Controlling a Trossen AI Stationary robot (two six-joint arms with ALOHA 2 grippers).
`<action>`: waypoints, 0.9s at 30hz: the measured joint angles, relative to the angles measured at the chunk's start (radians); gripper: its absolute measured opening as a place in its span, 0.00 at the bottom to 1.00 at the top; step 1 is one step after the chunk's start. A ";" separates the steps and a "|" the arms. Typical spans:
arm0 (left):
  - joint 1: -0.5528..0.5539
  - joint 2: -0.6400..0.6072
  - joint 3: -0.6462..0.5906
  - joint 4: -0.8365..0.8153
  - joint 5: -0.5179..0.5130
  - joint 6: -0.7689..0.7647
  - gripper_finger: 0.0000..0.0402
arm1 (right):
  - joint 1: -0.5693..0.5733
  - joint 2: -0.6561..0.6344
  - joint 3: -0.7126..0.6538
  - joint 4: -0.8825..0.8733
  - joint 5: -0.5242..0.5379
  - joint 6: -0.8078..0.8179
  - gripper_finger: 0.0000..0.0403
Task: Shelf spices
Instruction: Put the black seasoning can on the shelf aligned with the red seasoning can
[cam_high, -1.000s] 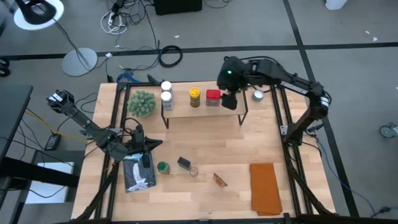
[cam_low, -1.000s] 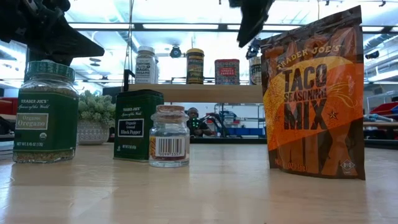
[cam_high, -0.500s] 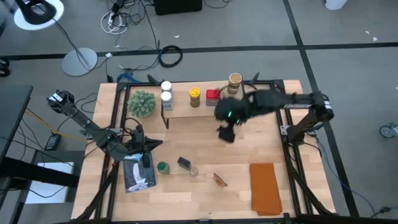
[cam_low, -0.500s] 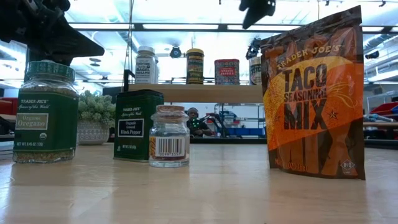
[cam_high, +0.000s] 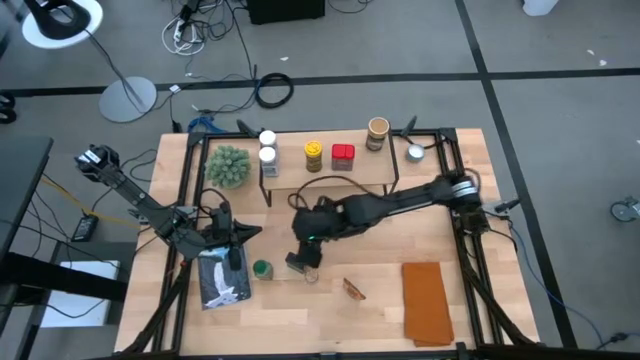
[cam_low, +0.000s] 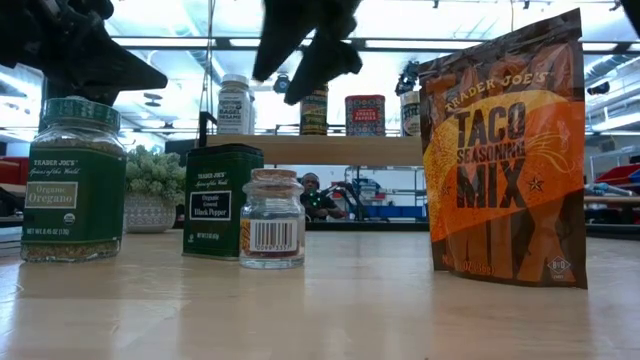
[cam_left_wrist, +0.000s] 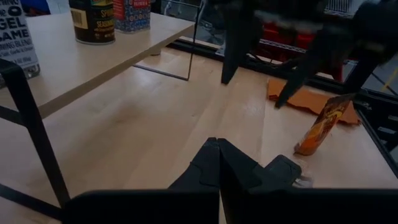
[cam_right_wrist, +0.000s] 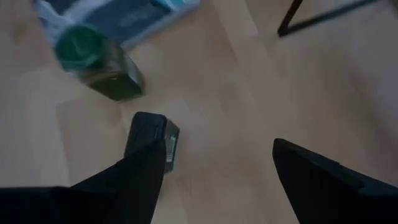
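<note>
Low view, taco seasoning pouch (cam_low: 505, 150) label

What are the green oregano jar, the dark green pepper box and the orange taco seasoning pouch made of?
The green-lidded oregano jar looks like clear glass: its contents show through and its shoulder glints. The dark green rectangular black pepper box is probably painted metal tin, going by its crisp edges and satin sheen. The orange taco seasoning pouch seems to be glossy plastic or foil film, since it creases and reflects light.
</note>
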 joint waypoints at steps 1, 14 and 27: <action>0.000 0.000 0.000 -0.001 0.007 -0.001 0.00 | 0.000 0.031 0.037 -0.030 0.002 0.018 0.73; 0.000 0.000 0.000 -0.005 0.026 -0.020 0.00 | 0.022 0.302 0.344 -0.183 -0.078 0.043 0.73; 0.000 0.000 0.000 -0.001 0.028 -0.024 0.00 | 0.048 0.325 0.342 -0.177 -0.075 0.058 0.73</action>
